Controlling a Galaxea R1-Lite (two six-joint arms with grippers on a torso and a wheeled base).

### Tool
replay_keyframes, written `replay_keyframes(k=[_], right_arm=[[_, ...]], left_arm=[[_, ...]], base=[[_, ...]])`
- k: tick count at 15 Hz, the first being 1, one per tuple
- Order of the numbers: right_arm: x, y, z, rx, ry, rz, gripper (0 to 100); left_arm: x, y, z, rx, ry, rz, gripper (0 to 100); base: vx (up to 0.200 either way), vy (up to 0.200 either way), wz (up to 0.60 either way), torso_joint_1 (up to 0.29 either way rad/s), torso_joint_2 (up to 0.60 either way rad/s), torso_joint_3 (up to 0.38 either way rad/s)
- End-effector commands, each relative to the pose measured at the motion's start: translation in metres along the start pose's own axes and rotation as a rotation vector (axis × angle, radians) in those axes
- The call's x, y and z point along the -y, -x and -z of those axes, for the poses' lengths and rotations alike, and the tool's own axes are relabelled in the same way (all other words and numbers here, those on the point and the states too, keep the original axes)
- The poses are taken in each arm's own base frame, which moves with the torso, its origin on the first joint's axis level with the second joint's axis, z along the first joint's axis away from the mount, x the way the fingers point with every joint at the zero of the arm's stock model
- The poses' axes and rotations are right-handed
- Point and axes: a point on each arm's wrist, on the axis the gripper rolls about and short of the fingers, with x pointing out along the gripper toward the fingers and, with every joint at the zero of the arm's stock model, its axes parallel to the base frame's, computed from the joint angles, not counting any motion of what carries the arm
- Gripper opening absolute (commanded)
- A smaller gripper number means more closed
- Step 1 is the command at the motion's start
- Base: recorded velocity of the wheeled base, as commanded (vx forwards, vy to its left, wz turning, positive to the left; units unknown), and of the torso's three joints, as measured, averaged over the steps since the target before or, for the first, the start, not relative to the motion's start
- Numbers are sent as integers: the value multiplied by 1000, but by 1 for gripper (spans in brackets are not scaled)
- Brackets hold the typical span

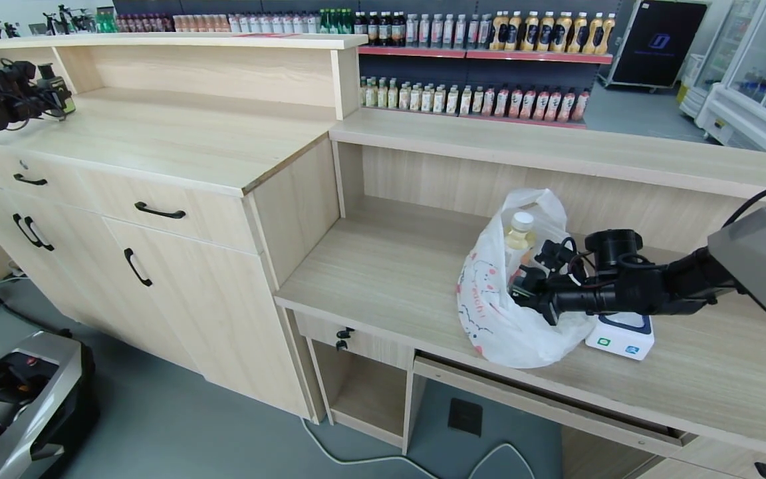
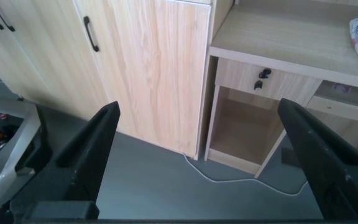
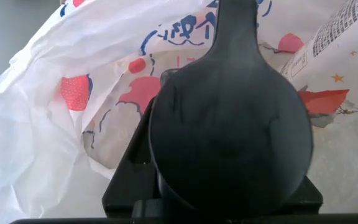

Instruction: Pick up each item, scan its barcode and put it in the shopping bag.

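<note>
A pale wood shop surface [image 1: 389, 273] stands before shelves of bottled drinks [image 1: 476, 98]. The shopping bag [image 1: 489, 313], white with red and blue print, holds a white-capped bottle [image 1: 521, 233]. The right hand [image 1: 522, 289] is at its right side, grip unclear. The left hand [image 2: 199, 107] gapes wide, far left.

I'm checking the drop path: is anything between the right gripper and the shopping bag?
Nothing visible does. The right gripper is at the mouth of the shopping bag, next to the bottle standing inside.
</note>
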Motion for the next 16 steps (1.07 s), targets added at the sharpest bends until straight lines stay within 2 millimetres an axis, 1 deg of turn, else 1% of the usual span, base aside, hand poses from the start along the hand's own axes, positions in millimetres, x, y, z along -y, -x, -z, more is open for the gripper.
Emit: replay_keyframes(k=[1,6,7,9,11,16], right_arm=[[0,-2,2,-2,-2,-4,0],[-1,-2,1,-4,-3,-4,0],[-1,-2,3,-5,-5,-8,100],[-2,-2,2,-7,-7,-7,100],[0,0,-3,3,5,0,100],[-4,15,-22,19,30,13,100]], left_arm=[[0,0,0,0,0,1,100],[0,0,0,0,0,-1,100],[0,0,0,0,0,-1,100],[0,0,0,0,0,-1,100],[0,0,0,0,0,-1,100],[0,0,0,0,0,-1,100]], base=[[0,0,0,0,0,0],[0,0,0,0,0,0],[0,0,0,0,0,0],[0,0,0,0,0,0],[0,0,0,0,0,0],[0,0,0,0,0,0]])
